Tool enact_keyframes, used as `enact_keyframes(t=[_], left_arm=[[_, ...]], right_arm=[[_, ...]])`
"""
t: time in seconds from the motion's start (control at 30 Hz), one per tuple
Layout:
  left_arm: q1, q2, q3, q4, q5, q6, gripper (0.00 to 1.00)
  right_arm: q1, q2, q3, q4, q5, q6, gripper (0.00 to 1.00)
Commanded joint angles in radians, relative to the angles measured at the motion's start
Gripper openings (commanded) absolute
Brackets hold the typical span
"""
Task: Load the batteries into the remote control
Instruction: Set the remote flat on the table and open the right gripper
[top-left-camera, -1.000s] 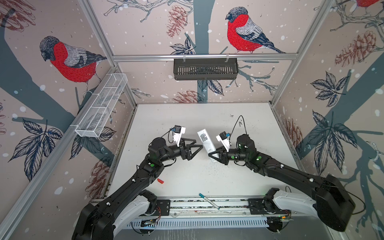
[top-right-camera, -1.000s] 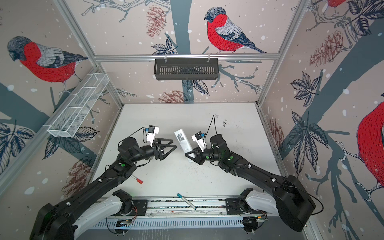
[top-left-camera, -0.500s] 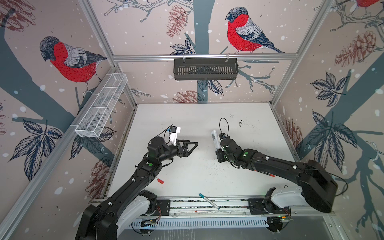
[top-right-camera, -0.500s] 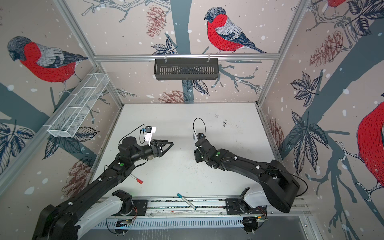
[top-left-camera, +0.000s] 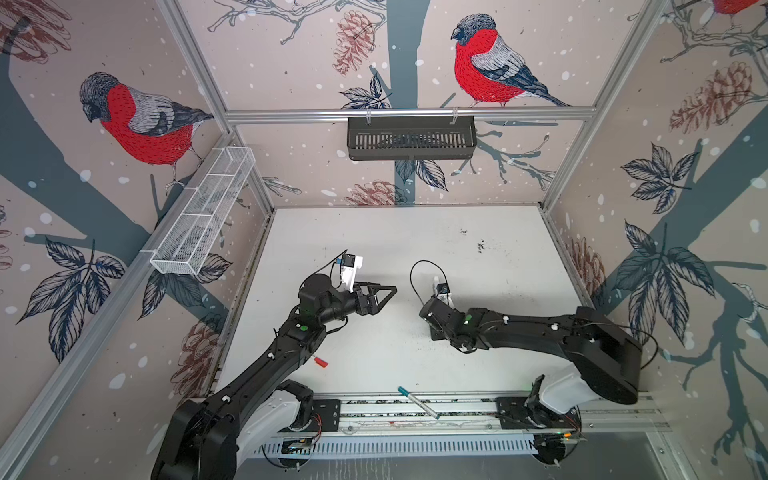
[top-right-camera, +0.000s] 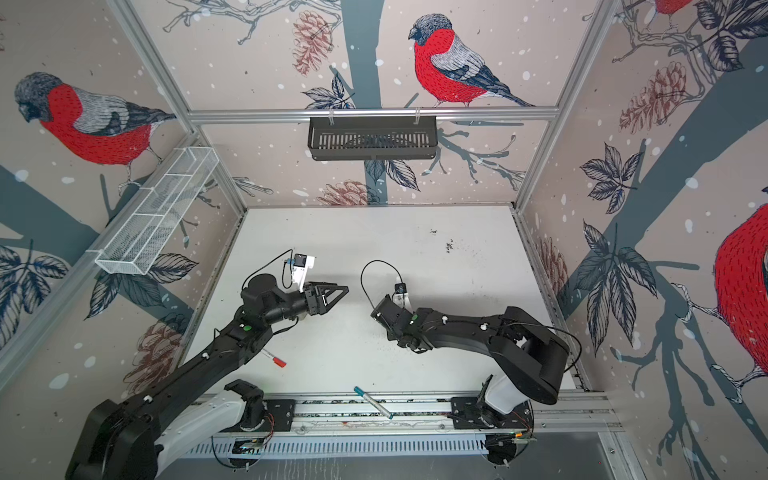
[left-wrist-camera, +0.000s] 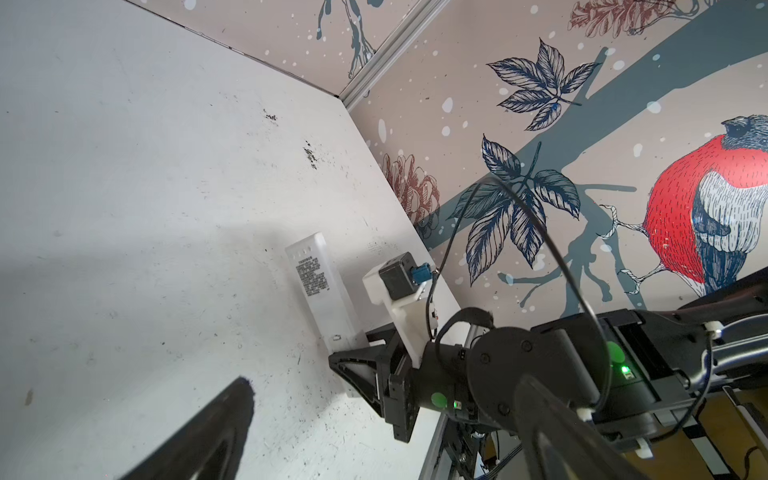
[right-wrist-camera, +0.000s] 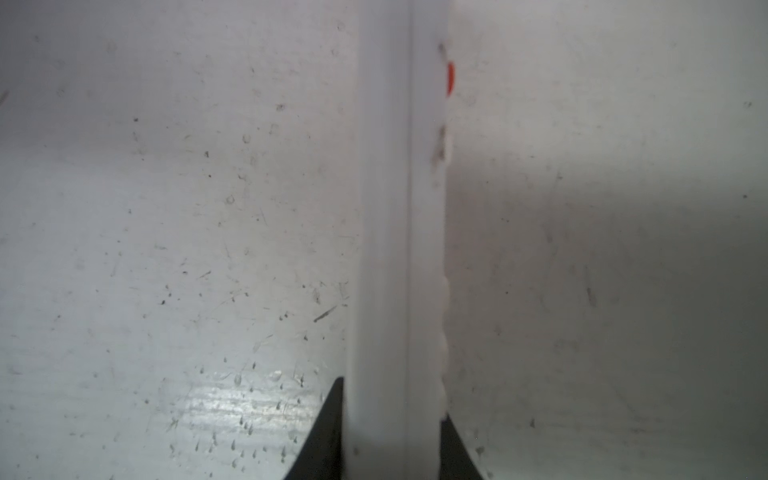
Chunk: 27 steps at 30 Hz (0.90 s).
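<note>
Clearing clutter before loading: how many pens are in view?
2: red-capped pen by the left arm, teal-capped pen across the front rail. More may be hidden.

Between the wide-open left gripper (top-left-camera: 381, 296) and the right gripper (left-wrist-camera: 353, 348), the white tabletop (top-left-camera: 395, 241) lies bare and free to pass. At the right gripper the slim white rectangular remote control (left-wrist-camera: 319, 286) blocks the way. It is pinched edge-up between the jaws and juts out past the fingertips. Beyond both grippers, bare table runs to the back wall. Behind the left gripper, beside its forearm, lies a red-capped marker (top-left-camera: 320, 362). Further to the front, a teal-capped pen (top-left-camera: 417, 402) rests across the metal base rail (top-left-camera: 457, 415).
</note>
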<state>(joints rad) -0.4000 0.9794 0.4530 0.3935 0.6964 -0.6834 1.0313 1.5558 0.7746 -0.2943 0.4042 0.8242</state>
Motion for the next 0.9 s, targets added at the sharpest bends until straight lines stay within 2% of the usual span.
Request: enact_keyframes(t=[0.0,0.27,0.6,0.87], left_arm=[[0.002,0.008,-0.007,0.072,0.018,-0.01,0.98],[0.004,0.015,-0.014,0.077,0.012,-0.009,0.98],[0.01,0.024,-0.012,0.081,0.01,-0.011,0.98],[0.009,0.014,-0.003,0.023,-0.007,0.009,0.98]], right_arm=[[0.029,0.036,0.029,-0.034,0.059,0.057,0.26],[0.054,0.128,0.085,-0.04,0.049,0.061,0.33],[0.071,0.133,0.135,-0.054,0.048,0.046,0.61],[0.07,0.076,0.138,-0.028,0.014,0.021,0.68]])
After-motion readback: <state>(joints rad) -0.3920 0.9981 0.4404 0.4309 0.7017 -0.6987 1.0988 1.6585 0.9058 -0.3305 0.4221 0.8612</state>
